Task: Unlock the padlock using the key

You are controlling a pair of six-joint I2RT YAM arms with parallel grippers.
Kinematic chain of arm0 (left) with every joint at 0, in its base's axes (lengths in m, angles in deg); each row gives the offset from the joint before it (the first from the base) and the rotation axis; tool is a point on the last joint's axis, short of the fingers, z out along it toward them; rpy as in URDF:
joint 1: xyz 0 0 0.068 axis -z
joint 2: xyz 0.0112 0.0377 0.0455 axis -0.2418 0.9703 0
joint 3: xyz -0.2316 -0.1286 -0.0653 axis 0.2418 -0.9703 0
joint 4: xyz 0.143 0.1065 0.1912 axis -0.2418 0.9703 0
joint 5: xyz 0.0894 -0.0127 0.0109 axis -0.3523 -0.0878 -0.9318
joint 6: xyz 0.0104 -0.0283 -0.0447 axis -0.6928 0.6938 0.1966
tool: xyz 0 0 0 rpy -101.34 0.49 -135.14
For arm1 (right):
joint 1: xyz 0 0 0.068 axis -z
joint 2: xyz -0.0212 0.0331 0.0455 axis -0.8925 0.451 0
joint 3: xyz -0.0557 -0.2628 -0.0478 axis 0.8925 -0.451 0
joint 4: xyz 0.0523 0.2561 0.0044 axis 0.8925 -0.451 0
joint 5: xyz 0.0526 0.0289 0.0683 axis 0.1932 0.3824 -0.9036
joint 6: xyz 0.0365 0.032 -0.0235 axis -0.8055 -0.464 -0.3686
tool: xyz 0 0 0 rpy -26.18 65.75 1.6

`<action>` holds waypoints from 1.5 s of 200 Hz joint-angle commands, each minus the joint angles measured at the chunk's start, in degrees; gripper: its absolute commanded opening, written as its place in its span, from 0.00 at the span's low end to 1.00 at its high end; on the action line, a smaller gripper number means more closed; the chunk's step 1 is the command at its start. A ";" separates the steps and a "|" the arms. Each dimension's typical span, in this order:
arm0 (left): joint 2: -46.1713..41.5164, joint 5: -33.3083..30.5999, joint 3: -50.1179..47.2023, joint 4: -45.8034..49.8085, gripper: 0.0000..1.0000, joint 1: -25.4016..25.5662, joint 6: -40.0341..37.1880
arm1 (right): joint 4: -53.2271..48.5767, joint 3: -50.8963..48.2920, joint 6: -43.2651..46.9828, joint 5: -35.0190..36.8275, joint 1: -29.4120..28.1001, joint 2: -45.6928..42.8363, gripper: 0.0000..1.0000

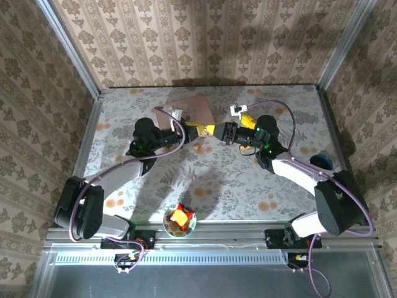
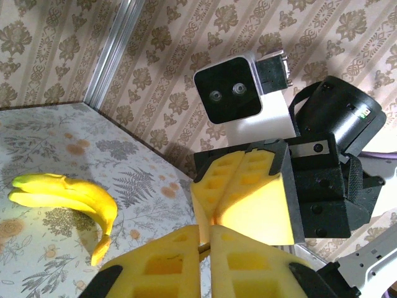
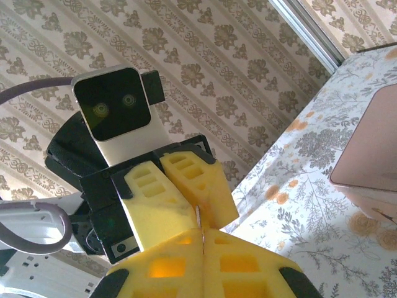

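Note:
My two grippers meet tip to tip above the middle of the table. My left gripper (image 1: 206, 130) (image 2: 205, 239) is shut, and a small metal piece of the key (image 2: 205, 248) shows between its yellow tips. Facing it, my right gripper (image 1: 216, 131) (image 3: 203, 239) is also shut on the key (image 3: 198, 217), whose thin silvery blade runs from its tips into the left gripper's. A tiny brass padlock (image 1: 198, 148) lies on the table just below the meeting point, apart from both grippers.
A pink box (image 1: 195, 107) (image 3: 372, 149) stands behind the grippers. A banana (image 2: 68, 192) (image 1: 246, 120) lies at the back right. A bowl (image 1: 169, 226) holding a red and yellow object sits at the near edge. A blue object (image 1: 321, 162) lies at the right edge.

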 commanded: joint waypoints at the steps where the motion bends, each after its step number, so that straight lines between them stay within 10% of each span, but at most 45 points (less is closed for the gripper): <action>1: -0.54 0.95 1.52 -1.83 0.02 0.94 -0.26 | 0.92 2.21 1.05 -1.85 -1.31 0.00 0.00; 51: -3.31 0.45 1.88 3.93 0.00 1.11 -5.27 | -5.50 3.48 4.51 -1.21 -1.31 -0.96 0.12; 89: -10.59 -5.67 10.92 41.02 0.00 2.97 -27.66 | -20.80 4.45 15.04 3.17 -1.31 -7.58 0.39; 141: -9.02 -13.25 27.59 74.45 0.00 8.25 -42.90 | -22.44 0.05 21.33 5.02 -1.31 -16.24 0.40; 300: -8.37 -4.41 30.10 71.73 0.00 9.98 -41.33 | -11.22 -2.27 21.86 -5.15 -3.24 -15.96 0.38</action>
